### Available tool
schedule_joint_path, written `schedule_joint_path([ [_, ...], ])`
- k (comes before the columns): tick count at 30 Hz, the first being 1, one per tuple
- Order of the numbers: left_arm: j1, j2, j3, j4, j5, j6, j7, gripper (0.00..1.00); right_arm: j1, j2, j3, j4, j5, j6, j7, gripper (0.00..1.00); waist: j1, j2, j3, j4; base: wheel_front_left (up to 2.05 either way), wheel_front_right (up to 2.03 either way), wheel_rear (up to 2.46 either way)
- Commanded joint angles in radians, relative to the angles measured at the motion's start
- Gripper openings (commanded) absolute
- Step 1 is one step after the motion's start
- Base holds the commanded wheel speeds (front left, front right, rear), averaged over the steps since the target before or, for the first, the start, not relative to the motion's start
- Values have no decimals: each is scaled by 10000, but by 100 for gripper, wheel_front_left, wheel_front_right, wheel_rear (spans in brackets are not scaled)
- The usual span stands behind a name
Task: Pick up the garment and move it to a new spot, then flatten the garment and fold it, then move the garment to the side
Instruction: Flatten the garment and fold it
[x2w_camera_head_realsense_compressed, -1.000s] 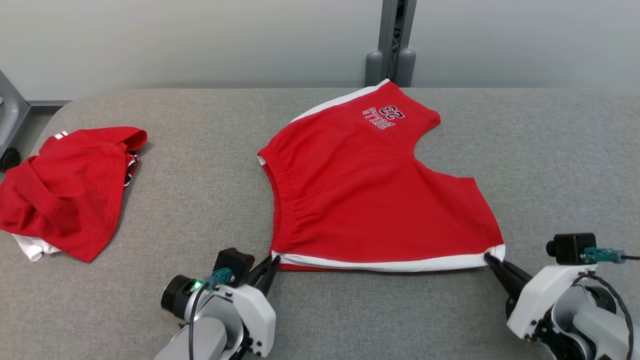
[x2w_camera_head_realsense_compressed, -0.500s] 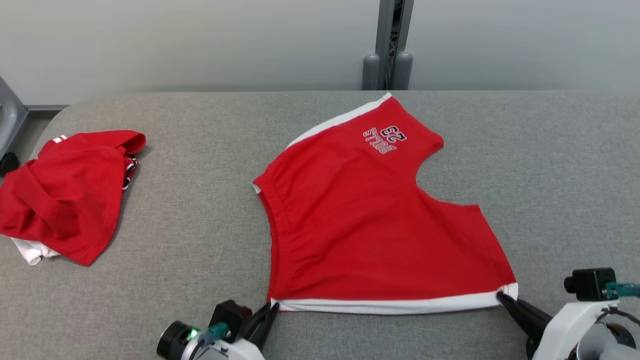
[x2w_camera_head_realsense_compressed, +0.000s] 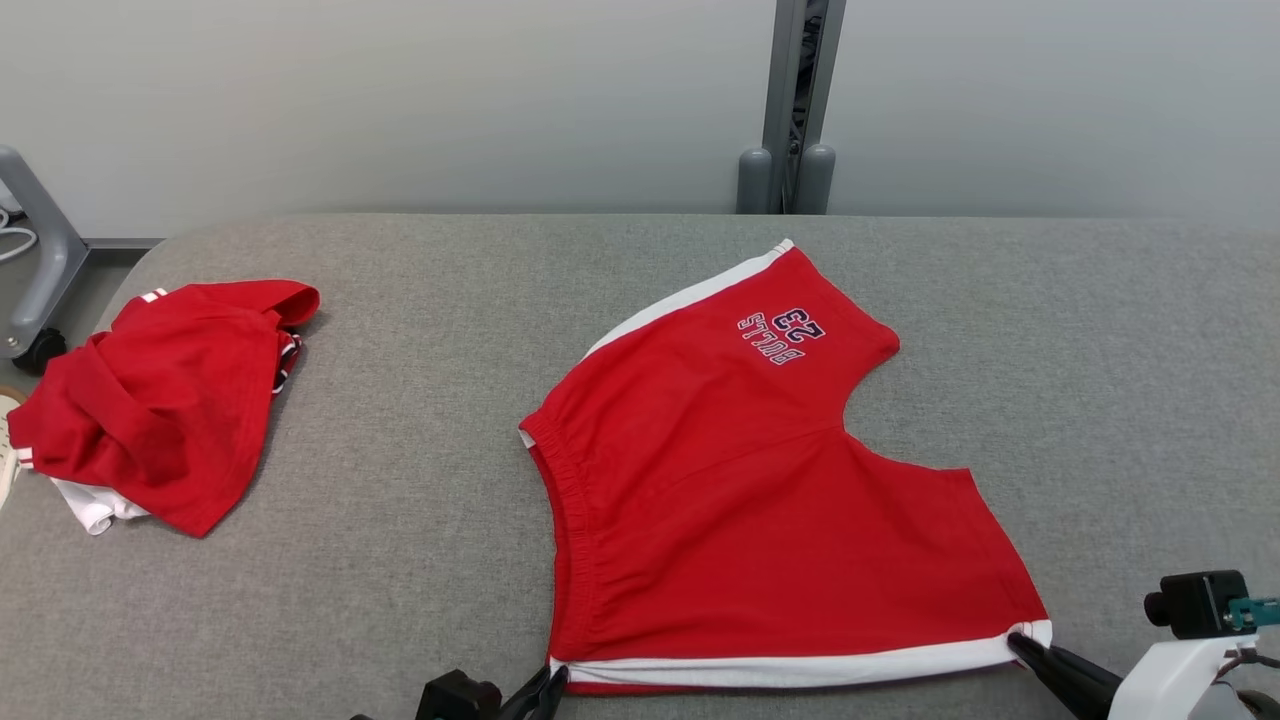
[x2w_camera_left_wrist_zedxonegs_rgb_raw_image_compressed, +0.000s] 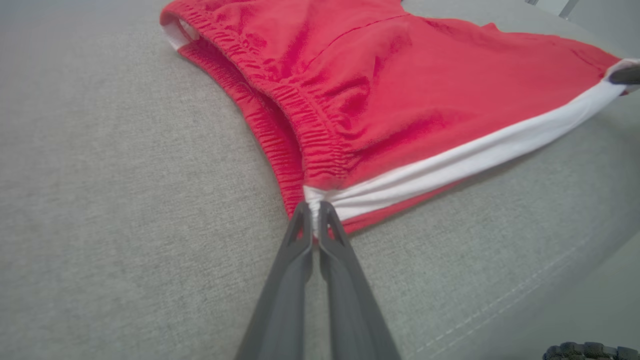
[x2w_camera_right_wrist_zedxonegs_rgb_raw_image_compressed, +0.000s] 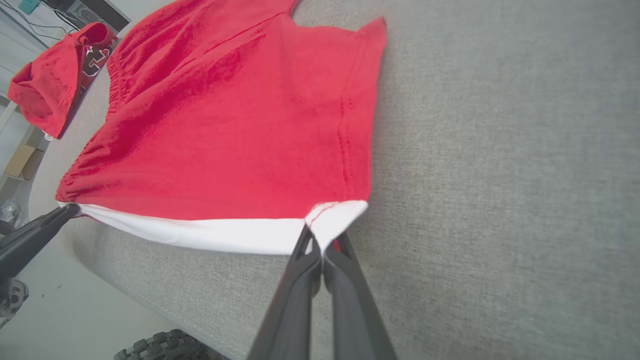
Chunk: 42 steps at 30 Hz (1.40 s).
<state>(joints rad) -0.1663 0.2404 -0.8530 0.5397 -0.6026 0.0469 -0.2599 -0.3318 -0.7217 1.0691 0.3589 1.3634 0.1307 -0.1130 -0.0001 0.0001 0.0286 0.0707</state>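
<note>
End effectors: two; left end effector (x2w_camera_left_wrist_zedxonegs_rgb_raw_image_compressed: 314, 210) and right end effector (x2w_camera_right_wrist_zedxonegs_rgb_raw_image_compressed: 320, 245) each clamping a white-trim corner.
Garments: two; garment (x2w_camera_head_realsense_compressed: 760, 520) lying stretched between them on desk (x2w_camera_head_realsense_compressed: 420, 300); red heap (x2w_camera_head_realsense_compressed: 170, 420) sitting well left of left end effector.

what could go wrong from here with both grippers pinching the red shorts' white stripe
1. The left gripper and right gripper each hold only a thin corner of the white side stripe on the red fabric shorts; tension may slip it free.
2. That stripe lies close to the front edge of the grey fabric-covered table; pulling nearer could drag the hem off.
</note>
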Motion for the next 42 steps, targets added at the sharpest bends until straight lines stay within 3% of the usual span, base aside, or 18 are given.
schedule_joint_path([
  [1, 107, 181, 71, -202, -35, 147, 51, 0, 24, -125, -162, -86, -14, 2, 81, 0, 1, -1, -31, 53, 0, 0, 0],
  [9, -197, 627, 500, -1242, -56, 641, 77, 0, -503, -468, -890, -596, -169, 0, 351, 0, 1, -1, 239, 232, 0, 0, 0],
  [19, -962, 738, 745, -2191, -62, 830, 472, 0, -1473, -725, -1877, -1102, -428, 0, 922, 0, 1, -1, 998, 462, 0, 0, 0],
  [32, -2221, -200, 1135, -2874, -665, 592, 606, 0, -3149, -560, -3136, -1098, -1109, 2, 2107, 0, 1, -1, 2191, 911, 0, 0, 0],
  [42, -3399, -1053, 1766, -2041, -1432, 385, 551, 0, -4661, -13, -3744, -90, -1435, 2, 3272, 0, 1, -1, 3056, 1432, 0, 0, 0],
])
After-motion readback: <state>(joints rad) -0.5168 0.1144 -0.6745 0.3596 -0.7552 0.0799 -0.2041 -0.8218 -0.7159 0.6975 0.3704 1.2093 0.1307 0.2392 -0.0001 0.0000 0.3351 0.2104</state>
